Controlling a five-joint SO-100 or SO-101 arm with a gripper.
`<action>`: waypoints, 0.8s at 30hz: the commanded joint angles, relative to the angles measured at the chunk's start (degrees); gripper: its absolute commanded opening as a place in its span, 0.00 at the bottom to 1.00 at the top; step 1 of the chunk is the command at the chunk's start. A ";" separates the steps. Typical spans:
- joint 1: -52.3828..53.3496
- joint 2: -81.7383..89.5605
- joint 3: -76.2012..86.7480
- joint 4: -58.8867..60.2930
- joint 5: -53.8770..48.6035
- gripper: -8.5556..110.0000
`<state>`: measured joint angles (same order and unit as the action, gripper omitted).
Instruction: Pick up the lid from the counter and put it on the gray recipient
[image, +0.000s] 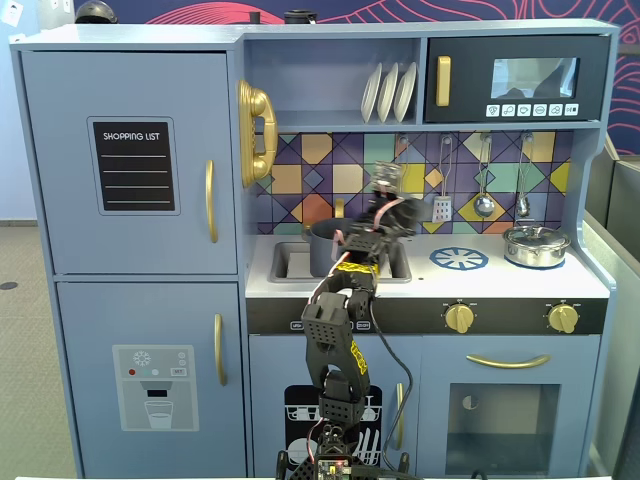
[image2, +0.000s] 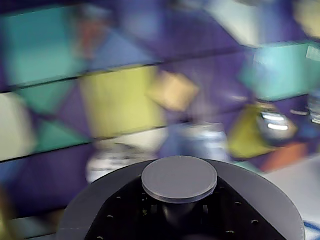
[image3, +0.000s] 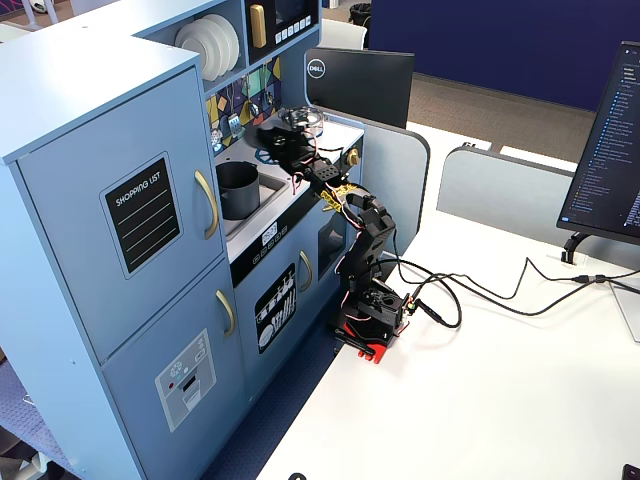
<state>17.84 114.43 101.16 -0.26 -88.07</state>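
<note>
The dark gray lid (image2: 260, 195) fills the bottom of the wrist view, its round knob facing the camera. My gripper (image2: 179, 212) is shut on the knob's stem, with a black finger on each side. In a fixed view my gripper (image: 386, 200) holds the lid (image: 384, 178) in the air in front of the tiled wall, up and to the right of the tall gray recipient (image: 325, 246), which stands in the sink. In another fixed view the lid (image3: 266, 131) hangs above the counter, beyond the gray recipient (image3: 238, 190).
A shiny silver pot (image: 535, 243) with its own lid stands on the right burner. Utensils (image: 484, 203) hang on the wall behind. A blue burner mark (image: 459, 258) lies on the counter. A shelf with plates (image: 388, 92) sits above. The sink rim (image: 275, 262) surrounds the recipient.
</note>
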 joint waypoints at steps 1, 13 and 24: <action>-6.33 5.36 -4.92 2.46 -0.18 0.07; -17.31 9.58 3.87 3.78 -4.57 0.07; -17.49 10.63 9.14 2.20 -5.63 0.07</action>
<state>0.53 121.20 111.09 3.69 -93.08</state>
